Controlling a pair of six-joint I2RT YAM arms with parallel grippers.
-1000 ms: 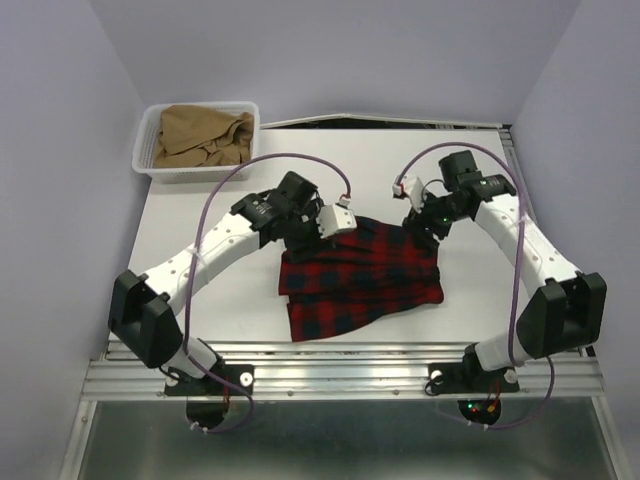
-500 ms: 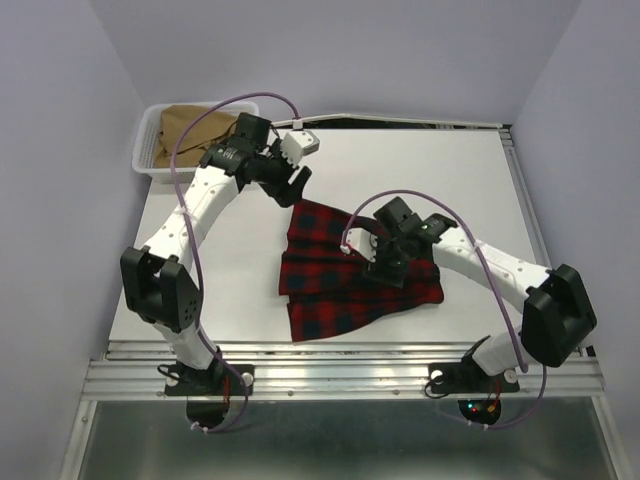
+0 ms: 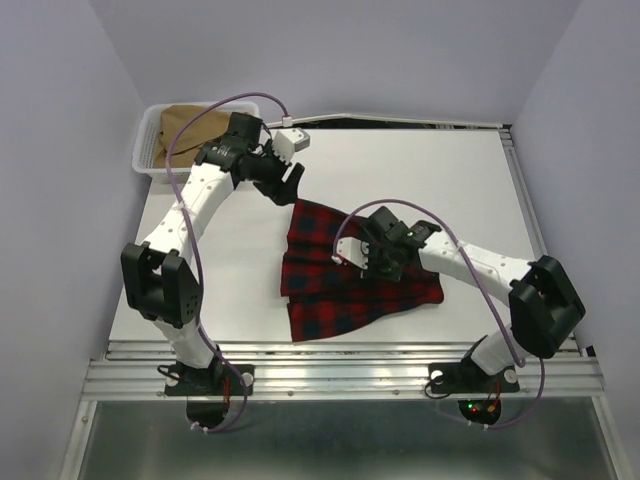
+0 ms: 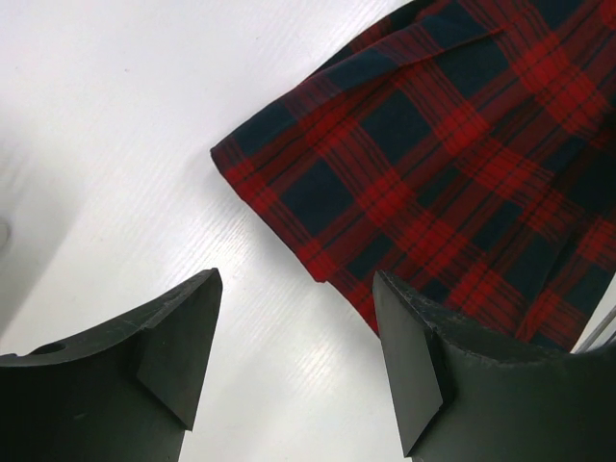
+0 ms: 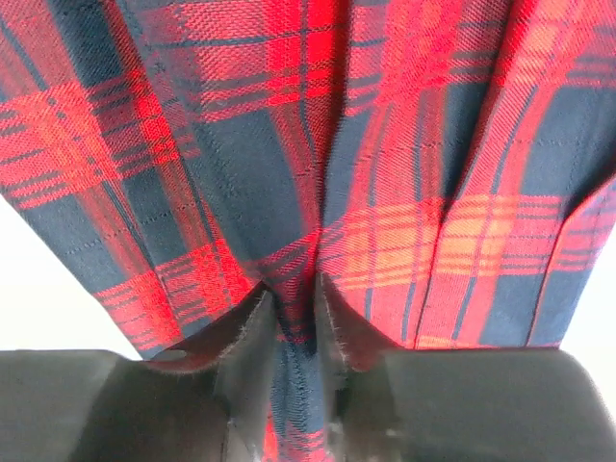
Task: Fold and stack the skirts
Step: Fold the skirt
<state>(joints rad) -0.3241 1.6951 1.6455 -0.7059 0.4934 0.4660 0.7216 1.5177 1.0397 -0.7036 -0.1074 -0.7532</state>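
The red-and-navy plaid skirt [image 3: 335, 280] lies partly folded on the white table [image 3: 450, 180]. My right gripper [image 3: 372, 258] rests on its middle, shut on a pinched ridge of the cloth. The right wrist view shows the gripper [image 5: 294, 296] with the plaid skirt [image 5: 241, 144] bunched between the pads. My left gripper [image 3: 292, 180] hovers open just beyond the skirt's far left corner. In the left wrist view it [image 4: 296, 281] holds nothing, with the skirt's corner [image 4: 433, 164] ahead of it. The tan skirt [image 3: 178, 122] lies crumpled in the basket.
A white mesh basket [image 3: 145, 165] stands at the table's far left corner, partly behind my left arm. Lilac walls close in the table on three sides. A metal rail runs along the near edge [image 3: 340, 365].
My left gripper has moved away from the plaid skirt and risen toward the basket. My right arm has swung in from the skirt's right corner to its middle and shut on a fold.
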